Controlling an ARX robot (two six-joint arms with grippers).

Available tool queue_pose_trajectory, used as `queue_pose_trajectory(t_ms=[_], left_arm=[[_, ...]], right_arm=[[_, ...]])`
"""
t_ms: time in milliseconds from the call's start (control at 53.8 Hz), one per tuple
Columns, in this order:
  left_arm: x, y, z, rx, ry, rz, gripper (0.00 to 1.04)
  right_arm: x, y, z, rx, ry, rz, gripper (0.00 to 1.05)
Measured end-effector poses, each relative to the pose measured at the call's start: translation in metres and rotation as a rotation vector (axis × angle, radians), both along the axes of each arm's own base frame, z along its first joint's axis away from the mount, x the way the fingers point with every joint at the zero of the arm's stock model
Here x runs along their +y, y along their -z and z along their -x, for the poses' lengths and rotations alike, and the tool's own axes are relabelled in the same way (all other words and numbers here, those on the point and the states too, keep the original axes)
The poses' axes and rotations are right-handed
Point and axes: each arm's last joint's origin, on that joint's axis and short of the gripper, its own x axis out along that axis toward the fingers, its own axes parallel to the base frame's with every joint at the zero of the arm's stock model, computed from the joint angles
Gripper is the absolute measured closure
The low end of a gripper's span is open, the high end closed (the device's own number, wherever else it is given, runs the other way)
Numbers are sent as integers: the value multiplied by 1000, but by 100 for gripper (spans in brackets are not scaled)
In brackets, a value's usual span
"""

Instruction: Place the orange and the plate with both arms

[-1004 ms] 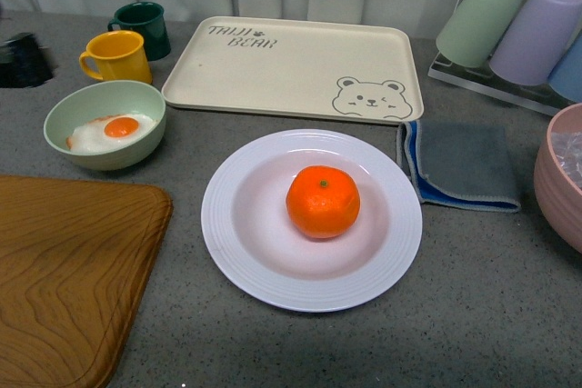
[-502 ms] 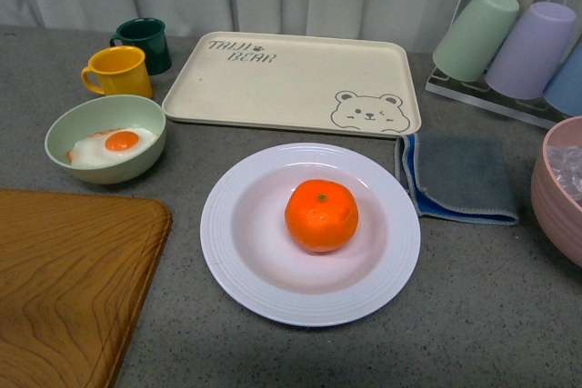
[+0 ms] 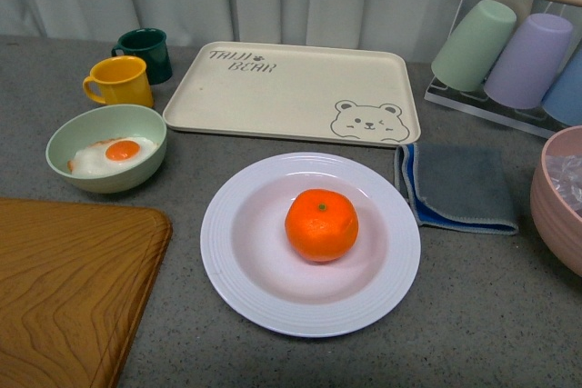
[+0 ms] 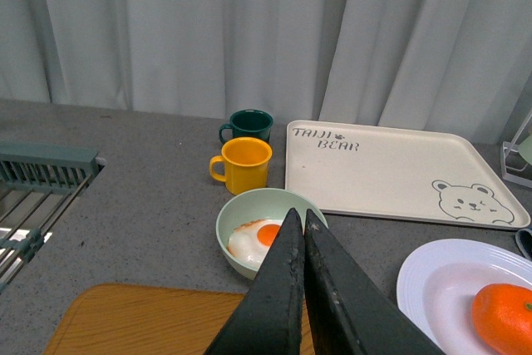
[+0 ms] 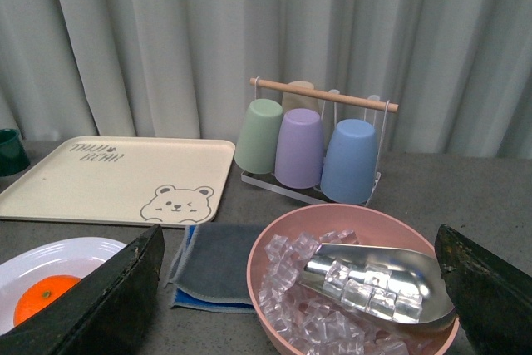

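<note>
**Orange on plate at mid-desk, both hands apart from it**

Seen from the front: white plate [image 3: 227, 270] flat on the grey desk [image 3: 491, 315], near the middle. In its well, centred: the orange [image 3: 321, 224], green stem dot up, touching nothing but the plate.

Behind the plate, close but not touching: cream bear tray [image 3: 291, 88], bare. To the right of the plate, just beside its rim: folded grey cloth [image 3: 459, 185] with a blue edge. Further right, cut by the frame: pink bowl [image 3: 553, 197]. Behind that, a rack of upturned cups: green cup [image 3: 473, 32], purple cup [image 3: 530, 47], and a blue one only partly in view.

Left of the plate: pale green bowl [image 3: 62, 134] with a fried egg [image 3: 114, 152] inside. Behind it, yellow mug [image 3: 123, 82] and dark green mug [image 3: 145, 52], side by side. At the near left: wooden board [image 3: 64, 288], apart from the plate.

Left hand [image 4: 298, 215]: closed, fingers pressed together, gripping nothing, raised over the board and green bowl side, plate off to its right.

Right hand [image 5: 297, 234]: spread wide, empty, above the pink bowl, with ice and a metal scoop [image 5: 366, 276] inside; plate and orange at that view's edge, well apart from the fingers.
</note>
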Motion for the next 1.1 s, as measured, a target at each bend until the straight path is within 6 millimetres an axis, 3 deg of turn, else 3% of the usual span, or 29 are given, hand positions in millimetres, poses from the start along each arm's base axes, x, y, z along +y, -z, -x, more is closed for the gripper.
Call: queue_pose_trajectory(t_ms=[1096], left_arm=[[0,2,33,-1,2,0,101]], right_arm=[[0,0,0,0,0,0,9]])
